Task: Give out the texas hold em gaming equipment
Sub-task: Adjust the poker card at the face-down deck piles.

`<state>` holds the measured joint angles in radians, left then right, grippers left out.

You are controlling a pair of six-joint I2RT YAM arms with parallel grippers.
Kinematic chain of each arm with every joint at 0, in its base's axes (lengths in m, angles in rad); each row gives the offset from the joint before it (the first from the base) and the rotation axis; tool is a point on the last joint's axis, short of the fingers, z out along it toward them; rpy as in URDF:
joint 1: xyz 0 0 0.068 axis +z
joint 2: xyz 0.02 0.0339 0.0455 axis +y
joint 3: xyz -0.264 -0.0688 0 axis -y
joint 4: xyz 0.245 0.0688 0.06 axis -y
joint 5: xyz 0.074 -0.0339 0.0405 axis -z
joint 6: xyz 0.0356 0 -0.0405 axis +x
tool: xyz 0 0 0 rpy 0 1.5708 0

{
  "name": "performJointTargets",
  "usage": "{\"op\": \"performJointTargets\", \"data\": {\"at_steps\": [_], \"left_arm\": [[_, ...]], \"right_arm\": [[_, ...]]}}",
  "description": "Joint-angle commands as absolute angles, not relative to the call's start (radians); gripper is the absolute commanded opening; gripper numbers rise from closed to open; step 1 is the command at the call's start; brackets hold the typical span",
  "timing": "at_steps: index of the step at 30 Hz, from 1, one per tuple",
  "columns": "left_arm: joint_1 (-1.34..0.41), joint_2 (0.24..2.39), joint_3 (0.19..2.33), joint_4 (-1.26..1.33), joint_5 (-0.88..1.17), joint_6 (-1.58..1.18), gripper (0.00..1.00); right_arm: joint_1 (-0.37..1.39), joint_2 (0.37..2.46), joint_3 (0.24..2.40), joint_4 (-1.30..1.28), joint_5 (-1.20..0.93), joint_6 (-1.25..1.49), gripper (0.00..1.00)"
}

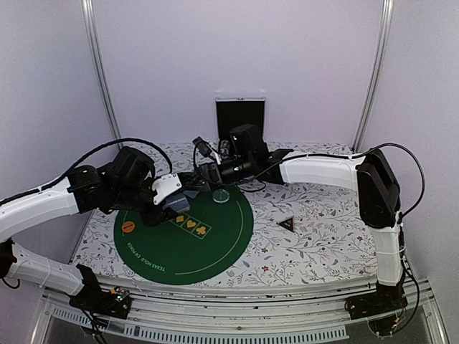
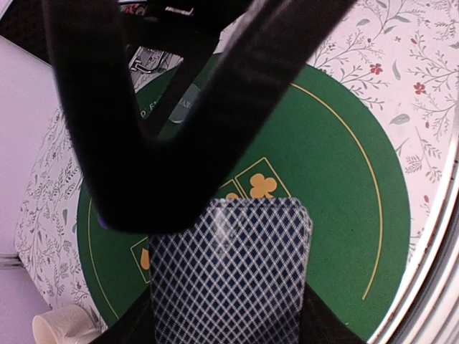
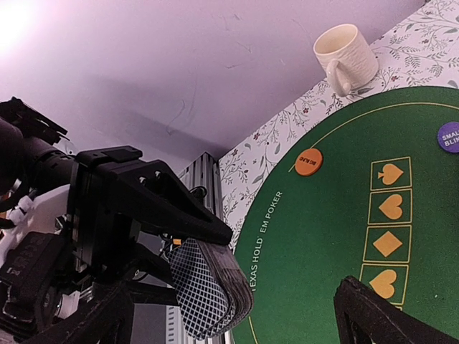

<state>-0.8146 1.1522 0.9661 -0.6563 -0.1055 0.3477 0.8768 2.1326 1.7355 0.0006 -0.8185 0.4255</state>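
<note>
deck of cards [image 2: 229,272] clamped between the left gripper [image 2: 229,326] fingers, above the green mat [image 2: 337,186]
right gripper [image 3: 233,294] fingers spread wide, close by the deck's fanned edge; pinching several cards at once, or bumping the loose fan, could spill cards.

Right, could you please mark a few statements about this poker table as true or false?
The left tool holds the deck of cards. True.
The white mug stands on the green mat. False: it stands on the floral cloth beside the mat.
The orange disc lies at the mat's edge. True.
The black triangular marker lies on the mat. False: it lies on the cloth, beside the mat.
The right tool grips a card. False: its jaws stand open, holding nothing.
</note>
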Motion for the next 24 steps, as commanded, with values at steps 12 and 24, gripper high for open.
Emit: {"op": "performJointTargets", "data": {"at_steps": [12, 24], "left_arm": [[-0.806, 1.139, 0.992, -0.624, -0.078, 0.354, 0.54], [-0.807, 1.124, 0.983, -0.624, -0.091, 0.361, 0.53]], "right_arm": [[0.895, 2.261, 1.802, -0.011, -0.821, 0.423, 0.96], [0.872, 2.199, 1.773, -0.082, -0.816, 0.387, 0.76]]}}
